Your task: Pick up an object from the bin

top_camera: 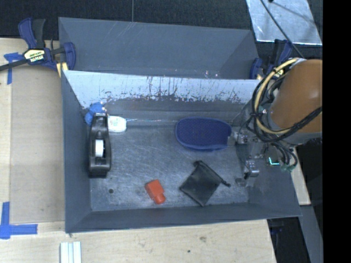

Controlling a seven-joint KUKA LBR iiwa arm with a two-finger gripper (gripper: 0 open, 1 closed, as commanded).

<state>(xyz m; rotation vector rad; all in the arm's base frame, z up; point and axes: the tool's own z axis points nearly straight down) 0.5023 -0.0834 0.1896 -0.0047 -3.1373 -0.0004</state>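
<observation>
Black flat square pad [201, 184] lies near-right in the grey metal bin [164, 53], jaws just beside it; how open, I cannot tell.

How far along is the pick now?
Nothing lifted yet: the black square, blue oval piece and orange piece lie on the bin floor. In hand: the tool sits at the right, beside the black square. Left: grasp and lift.
</observation>
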